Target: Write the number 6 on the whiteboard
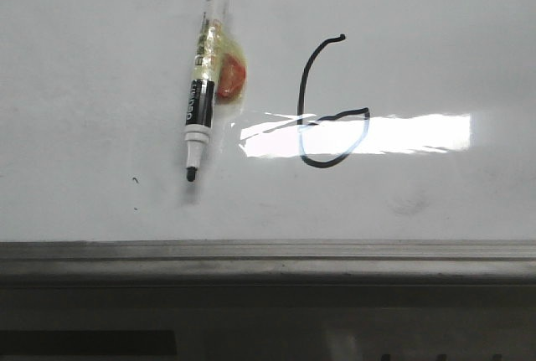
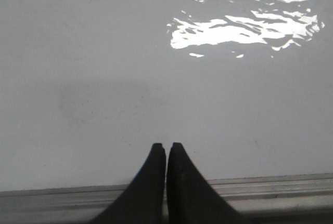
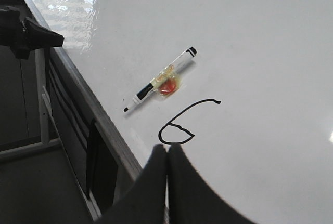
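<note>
Thin black hand-drawn 6 (image 3: 183,124) sits just ahead of my empty, pressed-together right tool (image 3: 167,154), stem running away toward the glossy white board (image 3: 270,42)'s middle, left tool (image 2: 166,151) also closed.

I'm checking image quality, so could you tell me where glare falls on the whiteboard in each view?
Front view: a bright glare strip lies across the loop of the 6 on the whiteboard. Left wrist view: a ragged glare patch lies ahead of the left gripper. Right wrist view: glare sits in a far corner, clear of the marker.
</note>
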Controlling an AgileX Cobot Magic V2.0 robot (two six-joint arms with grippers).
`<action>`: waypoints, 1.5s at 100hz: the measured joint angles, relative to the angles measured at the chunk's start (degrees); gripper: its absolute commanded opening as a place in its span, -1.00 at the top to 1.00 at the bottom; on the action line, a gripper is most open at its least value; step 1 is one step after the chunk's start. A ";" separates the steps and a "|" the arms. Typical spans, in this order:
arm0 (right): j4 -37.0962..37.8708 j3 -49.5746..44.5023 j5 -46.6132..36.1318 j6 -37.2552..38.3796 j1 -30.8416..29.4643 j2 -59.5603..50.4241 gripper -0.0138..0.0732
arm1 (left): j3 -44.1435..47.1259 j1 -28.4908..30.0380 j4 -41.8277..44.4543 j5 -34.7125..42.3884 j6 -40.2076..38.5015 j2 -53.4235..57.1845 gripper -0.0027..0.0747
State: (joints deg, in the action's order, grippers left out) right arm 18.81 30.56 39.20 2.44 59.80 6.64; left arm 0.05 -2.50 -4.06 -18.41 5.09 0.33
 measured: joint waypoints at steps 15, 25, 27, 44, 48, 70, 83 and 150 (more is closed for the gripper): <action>0.00 0.00 0.00 0.00 0.00 0.00 0.83 | 0.00 0.00 0.00 0.00 -0.10 0.00 0.98; 0.76 0.00 1.89 0.00 0.00 0.00 0.83 | 0.00 0.00 0.00 0.00 -0.10 0.00 0.98; 1.11 0.00 2.56 0.00 -0.09 0.00 0.83 | 0.00 0.00 0.00 0.00 -0.10 0.00 0.98; 4.26 -4.65 -3.24 1.71 -6.87 0.00 0.83 | 0.00 0.00 0.00 0.00 -0.10 0.00 0.98; 4.26 -6.30 -6.48 2.59 -10.15 0.00 0.83 | 0.00 0.00 0.00 0.00 -0.10 0.00 0.98; -8.16 -19.00 -22.95 3.58 -40.99 0.00 0.83 | 0.00 0.00 0.00 0.00 -0.21 0.00 0.98; -10.28 -26.12 -30.55 3.93 -53.59 -0.93 0.83 | 0.00 0.00 0.00 0.00 -0.21 0.00 0.98; -10.95 -31.20 -20.47 4.02 -59.36 -7.22 0.83 | 0.00 0.00 0.00 -0.11 -0.21 0.00 0.98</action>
State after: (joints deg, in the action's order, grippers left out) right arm 7.87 -0.64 18.73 6.46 0.44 -0.58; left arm 0.05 -2.50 -4.06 -18.52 4.89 0.33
